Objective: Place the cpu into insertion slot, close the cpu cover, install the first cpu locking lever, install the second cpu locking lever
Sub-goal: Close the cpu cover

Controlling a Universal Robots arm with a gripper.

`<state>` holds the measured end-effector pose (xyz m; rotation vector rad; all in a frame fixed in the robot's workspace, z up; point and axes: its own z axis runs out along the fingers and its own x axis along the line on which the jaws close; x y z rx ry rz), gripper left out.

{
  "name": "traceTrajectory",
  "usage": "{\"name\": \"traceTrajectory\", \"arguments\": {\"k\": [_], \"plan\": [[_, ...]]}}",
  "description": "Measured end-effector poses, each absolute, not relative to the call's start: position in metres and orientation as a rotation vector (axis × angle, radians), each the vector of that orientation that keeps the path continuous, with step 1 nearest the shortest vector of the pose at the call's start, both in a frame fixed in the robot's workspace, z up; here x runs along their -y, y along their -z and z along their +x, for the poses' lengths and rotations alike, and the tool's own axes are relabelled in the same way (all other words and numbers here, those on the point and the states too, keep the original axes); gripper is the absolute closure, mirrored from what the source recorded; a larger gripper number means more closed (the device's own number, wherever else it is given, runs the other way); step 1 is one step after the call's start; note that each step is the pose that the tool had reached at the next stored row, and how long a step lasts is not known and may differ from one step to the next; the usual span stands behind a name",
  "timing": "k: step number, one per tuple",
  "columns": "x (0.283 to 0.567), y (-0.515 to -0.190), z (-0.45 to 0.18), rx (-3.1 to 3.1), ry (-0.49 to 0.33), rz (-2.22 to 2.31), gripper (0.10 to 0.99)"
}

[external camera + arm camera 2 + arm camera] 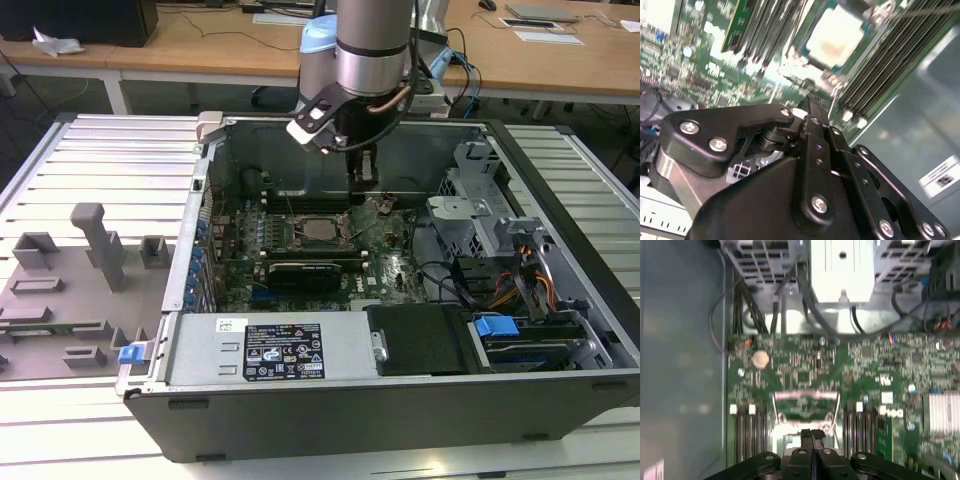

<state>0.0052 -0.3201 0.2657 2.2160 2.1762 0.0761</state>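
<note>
Cpu point(320, 231) sits in the slot point(292, 233), so placing looks done; whether cover and levers are shut I cannot tell; gripper point(365, 186) hangs at the cpu's one o'clock in the exterior view, just apart, fingers point(807, 439) pressed together, holding nothing.

Blurred insertion slot point(805, 410), partly behind fingers point(806, 440)
</note>
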Motion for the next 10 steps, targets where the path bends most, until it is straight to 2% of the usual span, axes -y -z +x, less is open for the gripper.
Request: {"name": "traceTrajectory", "arguments": {"k": [6,10], "plan": [[0.321,-0.265,0.048,-2.188,-0.052,2.228,0.98],[0.321,-0.259,0.055,-2.188,-0.051,2.228,0.98]]}}
